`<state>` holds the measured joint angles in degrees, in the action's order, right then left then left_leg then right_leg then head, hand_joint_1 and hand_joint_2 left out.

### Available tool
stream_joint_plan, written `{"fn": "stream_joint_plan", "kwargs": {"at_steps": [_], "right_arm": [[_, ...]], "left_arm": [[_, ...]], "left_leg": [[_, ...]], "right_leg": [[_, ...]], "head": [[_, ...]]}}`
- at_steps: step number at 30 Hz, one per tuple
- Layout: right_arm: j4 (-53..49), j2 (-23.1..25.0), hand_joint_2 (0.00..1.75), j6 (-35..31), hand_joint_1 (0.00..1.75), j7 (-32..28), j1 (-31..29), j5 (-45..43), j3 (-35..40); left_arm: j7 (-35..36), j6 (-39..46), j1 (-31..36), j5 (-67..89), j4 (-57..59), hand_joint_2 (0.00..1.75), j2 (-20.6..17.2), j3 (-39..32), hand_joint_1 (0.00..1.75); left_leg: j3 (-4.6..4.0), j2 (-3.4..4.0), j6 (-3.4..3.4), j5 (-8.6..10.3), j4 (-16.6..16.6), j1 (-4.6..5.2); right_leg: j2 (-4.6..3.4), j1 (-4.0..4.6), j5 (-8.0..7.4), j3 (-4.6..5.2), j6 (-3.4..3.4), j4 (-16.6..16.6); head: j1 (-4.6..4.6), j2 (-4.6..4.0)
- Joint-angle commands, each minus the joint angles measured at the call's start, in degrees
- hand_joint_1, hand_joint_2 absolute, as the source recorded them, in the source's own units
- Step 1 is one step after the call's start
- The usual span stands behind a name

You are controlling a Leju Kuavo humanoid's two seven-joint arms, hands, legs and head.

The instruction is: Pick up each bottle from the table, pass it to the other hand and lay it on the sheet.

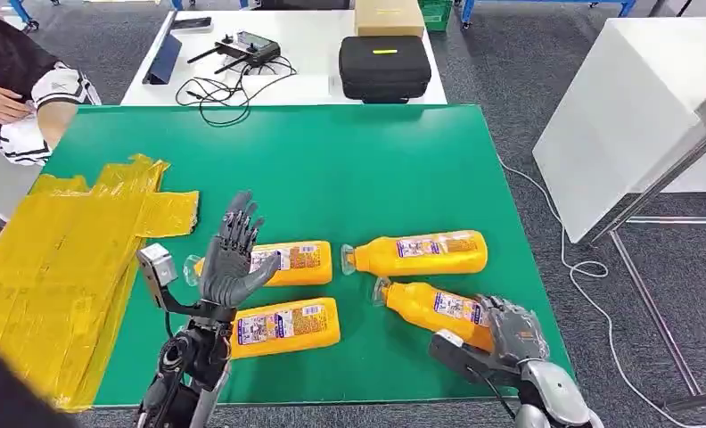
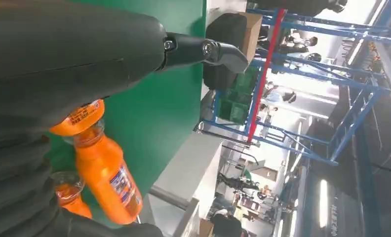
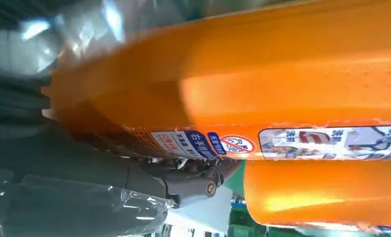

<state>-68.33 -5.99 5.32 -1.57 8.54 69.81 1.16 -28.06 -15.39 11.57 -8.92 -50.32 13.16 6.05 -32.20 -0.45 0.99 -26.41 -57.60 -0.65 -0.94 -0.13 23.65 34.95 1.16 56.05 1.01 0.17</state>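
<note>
Bottles are the business: four orange ones lie on their sides on the green table (image 1: 332,169), none yet on the yellow sheet (image 1: 55,267) that hangs over the table's left edge. The near-right bottle (image 1: 434,306) lies tilted, cap toward the middle, and the right hand (image 1: 516,332) is down on its base end. In the right wrist view the orange body (image 3: 262,79) sits hard against the palm with a thick grey thumb (image 3: 183,185) tucked under its label, so I judge the fingers are wrapped round it, though it appears not yet lifted off the table.

So the step in hand looks like the first pick-up. Next the bottle must come up clear of the far-right bottle (image 1: 418,254) lying just beside it, then travel toward the middle for the handover.

The left hand (image 1: 232,259) waits raised above the table, fingers spread and pointing up, holding nothing, palm turned toward the right. It stands over the cap end of the far-left bottle (image 1: 291,263), with the near-left bottle (image 1: 285,327) just beside its wrist. For the pass, it will need to meet the bottle's free end and grip firmly before the right hand lets go.

A person's arm (image 1: 28,107) rests at the far left corner.
</note>
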Motion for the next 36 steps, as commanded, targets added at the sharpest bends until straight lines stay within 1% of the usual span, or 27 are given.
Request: {"fn": "stream_joint_plan", "kwargs": {"at_steps": [1,3,4,5,6,7,8,9,10,11,12,13,14,15,18,19,20,22,23,25,26,31,32,33,34,35,36], "right_arm": [[2.56,2.94,1.75,-3.83,1.73,-2.58,-0.87,0.42,-2.83],[2.56,2.94,1.75,-3.83,1.73,-2.58,-0.87,0.42,-2.83],[2.56,2.94,1.75,-3.83,1.75,-2.58,-0.87,0.42,-2.83],[1.94,3.31,1.75,-6.43,1.75,-5.34,-0.77,-0.35,-3.18],[0.23,4.8,1.75,-11.09,1.75,-10.1,-1.09,-2.94,-4.39],[-1.57,5.94,1.75,-11.86,1.75,-13.73,-1.32,-5.93,-5.06],[-5.09,7.42,1.75,-13.44,1.75,-16.98,-1.21,-8.58,-5.68],[-7.38,8.55,1.75,-14.11,1.75,-17.96,-1.22,-10.25,-6.3],[-9.06,9.2,1.75,-14.61,1.75,-17.65,-1.27,-10.91,-6.66],[-10.86,11.47,1.75,-17.18,1.75,-16.15,-1.98,-14.09,-9.35],[-11.48,11.85,1.75,-17.52,1.75,-16.3,-2.36,-15.79,-9.89],[-11.82,11.85,1.75,-17.5,1.75,-16.4,-2.48,-16.5,-10.14],[-12.35,12.64,1.75,-19.24,1.75,-16.65,-2.8,-17.89,-11.36],[-12.32,13.01,1.75,-19.41,1.75,-17.49,-3.03,-20.07,-11.84],[-11.09,13.74,1.75,-22.17,1.73,-19.04,-3.79,-23.83,-12.05],[-10.49,14.28,1.75,-23.33,1.75,-20.14,-4.29,-26.71,-12.02],[-10.34,14.57,1.75,-23.41,1.75,-20.18,-4.52,-27.11,-11.9],[-10.25,14.68,1.75,-23.37,1.75,-20.14,-4.69,-27.05,-11.71],[-10.25,14.68,1.75,-23.37,1.75,-20.14,-4.69,-27.05,-11.71],[-10.22,14.64,1.75,-23.38,1.75,-20.14,-4.71,-27.06,-11.71],[-10.22,14.64,1.75,-23.38,1.75,-20.14,-4.71,-27.06,-11.71],[-10.22,14.64,1.75,-23.38,1.75,-20.14,-4.71,-27.06,-11.71],[-10.11,14.78,1.75,-23.7,1.75,-20.48,-4.85,-28.02,-11.83],[-9.64,15.03,1.75,-24.08,1.75,-21.2,-5.31,-29.88,-11.7],[-8.62,15.51,1.75,-24.34,1.75,-21.52,-6.33,-31.49,-11.14],[-7.08,15.56,1.75,-24.16,1.75,-21.89,-7.41,-32.97,-10.19],[-5.29,15.28,1.75,-24.55,1.75,-22.18,-8.64,-34.12,-8.69]], "left_arm": [[-0.42,0.28,1.34,-0.14,3.35,1.75,-0.5,-0.97,0.0],[-0.42,0.28,1.34,-0.14,3.35,1.75,-0.5,-0.97,0.0],[-0.42,0.28,1.34,-0.14,3.35,1.75,-0.5,-0.97,0.0],[-0.43,0.41,1.25,-0.07,3.06,1.75,-0.41,-1.12,0.0],[-0.66,0.57,0.99,0.04,2.75,1.75,-0.37,-1.45,0.0],[-0.97,0.48,0.75,0.21,2.5,1.75,-0.39,-1.63,0.0],[-1.41,0.35,0.64,0.47,2.51,1.75,-0.36,-1.8,0.0],[-1.68,0.27,0.65,0.68,2.58,1.75,-0.31,-1.85,0.0],[-1.8,0.27,0.73,0.82,2.7,1.75,-0.24,-1.88,0.0],[-1.78,0.71,0.74,0.94,2.62,1.75,-0.04,-2.05,0.0],[-1.59,0.68,0.77,1.11,2.55,1.75,0.01,-1.9,0.0],[-1.53,0.63,0.86,1.16,2.6,1.75,0.07,-1.81,0.0],[-1.42,0.88,0.99,1.23,2.85,1.75,0.16,-1.61,0.0],[-1.34,0.95,0.97,1.25,2.98,1.75,0.19,-1.48,0.0],[-1.25,0.87,1.26,1.44,3.39,1.75,0.28,-0.57,0.0],[-1.2,1.03,1.51,1.62,3.34,1.75,0.36,0.04,0.0],[-1.19,1.14,1.72,1.64,3.21,1.75,0.5,0.11,0.0],[-1.19,1.16,1.73,1.64,3.18,1.75,0.59,0.14,0.0],[-1.19,1.16,1.73,1.64,3.18,1.75,0.59,0.14,0.0],[-1.17,1.14,1.69,1.65,3.19,1.75,0.48,0.13,0.0],[-1.17,1.14,1.69,1.65,3.19,1.75,0.48,0.13,0.0],[-1.17,1.14,1.69,1.65,3.19,1.75,0.48,0.13,0.0],[-1.09,1.09,1.67,1.82,3.04,1.75,0.37,0.41,0.0],[-1.03,1.32,1.79,2.14,2.76,1.75,0.32,0.83,0.0],[-0.8,2.08,2.06,3.27,2.16,1.75,0.25,1.71,0.0],[-0.73,2.7,2.05,3.89,1.05,1.75,0.22,2.18,0.0],[-0.35,3.1,1.87,4.23,-0.48,1.75,0.14,2.72,0.0]], "left_leg": [[0.31,0.06,-0.02,-0.08,0.13,0.0],[0.15,0.03,-0.01,-0.04,0.08,0.0],[0.34,0.05,-0.02,-0.1,0.14,0.01],[0.23,0.03,-0.02,-0.07,0.1,-0.01],[0.39,0.04,-0.02,-0.11,0.15,0.01],[0.23,0.08,-0.02,-0.08,0.09,0.0],[0.34,0.12,-0.02,-0.12,0.12,0.0],[0.19,0.18,-0.02,-0.09,0.08,0.02],[0.3,0.25,-0.03,-0.15,0.1,0.04],[0.08,0.22,-0.03,-0.09,0.04,0.03],[0.3,0.26,-0.04,-0.17,0.08,0.04],[0.13,0.18,-0.04,-0.09,0.06,0.02],[0.3,0.2,-0.05,-0.14,0.08,0.03],[0.13,0.08,-0.03,-0.07,0.05,0.03],[0.3,0.1,0.0,-0.1,0.09,0.02],[0.16,0.07,0.0,-0.06,0.07,0.0],[0.3,0.1,0.0,-0.1,0.1,0.01],[0.1,0.06,-0.02,-0.05,0.06,0.01],[0.24,0.08,-0.02,-0.09,0.09,0.02],[0.1,0.02,-0.03,-0.04,0.06,0.0],[0.29,0.05,-0.03,-0.1,0.1,0.02],[0.14,0.04,-0.02,-0.05,0.07,0.01],[0.06,0.03,-0.01,-0.02,0.05,0.02],[0.25,0.06,-0.01,-0.08,0.09,0.02],[0.12,0.02,-0.01,-0.04,0.06,0.0],[0.25,0.07,-0.01,-0.08,0.08,0.02],[0.11,0.12,-0.01,-0.05,0.04,0.0]], "right_leg": [[0.03,0.02,0.08,-0.28,-0.01,-0.09],[0.03,0.01,0.04,-0.14,-0.01,-0.05],[0.06,0.01,0.11,-0.32,-0.01,-0.08],[0.04,0.02,0.07,-0.22,-0.01,-0.07],[0.06,0.01,0.12,-0.36,0.0,-0.1],[-0.01,0.01,0.07,-0.19,0.0,-0.05],[-0.02,0.01,0.1,-0.29,-0.01,-0.06],[-0.1,-0.02,0.06,-0.13,-0.01,-0.01],[-0.15,-0.03,0.11,-0.21,-0.02,0.02],[-0.14,-0.03,0.05,-0.01,-0.02,0.06],[-0.15,-0.03,0.13,-0.2,-0.02,0.05],[-0.1,-0.02,0.07,-0.07,-0.02,0.05],[-0.08,-0.02,0.13,-0.21,-0.02,0.05],[-0.02,-0.02,0.07,-0.09,-0.01,0.04],[-0.01,-0.01,0.1,-0.25,0.01,-0.02],[-0.01,0.01,0.05,-0.15,0.02,-0.03],[-0.01,0.0,0.09,-0.27,0.02,-0.04],[0.0,-0.02,0.05,-0.09,0.0,0.0],[0.01,-0.02,0.09,-0.2,0.0,-0.01],[0.02,-0.01,0.05,-0.09,-0.01,-0.02],[0.04,-0.02,0.12,-0.25,-0.01,-0.02],[0.01,-0.01,0.06,-0.12,0.0,-0.02],[0.02,-0.02,0.03,-0.05,0.0,0.0],[0.03,-0.01,0.09,-0.22,0.0,-0.03],[0.04,-0.01,0.05,-0.11,0.01,-0.02],[0.02,-0.01,0.08,-0.22,0.01,-0.02],[-0.05,0.0,0.02,-0.08,0.01,-0.01]], "head": [[0.0,0.0],[0.0,0.0],[0.0,0.0],[0.0,0.0],[0.0,0.0],[0.0,0.0],[0.0,0.0],[0.0,0.0],[0.0,0.0],[0.0,0.0],[0.0,0.0],[0.0,0.0],[0.0,0.0],[0.0,0.0],[0.0,0.0],[0.0,0.0],[0.0,0.0],[0.0,0.0],[0.0,0.0],[0.0,0.0],[0.02,0.0],[0.0,0.0],[0.02,0.0],[0.02,0.0],[0.0,0.0],[0.0,0.0],[0.0,0.0]]}}
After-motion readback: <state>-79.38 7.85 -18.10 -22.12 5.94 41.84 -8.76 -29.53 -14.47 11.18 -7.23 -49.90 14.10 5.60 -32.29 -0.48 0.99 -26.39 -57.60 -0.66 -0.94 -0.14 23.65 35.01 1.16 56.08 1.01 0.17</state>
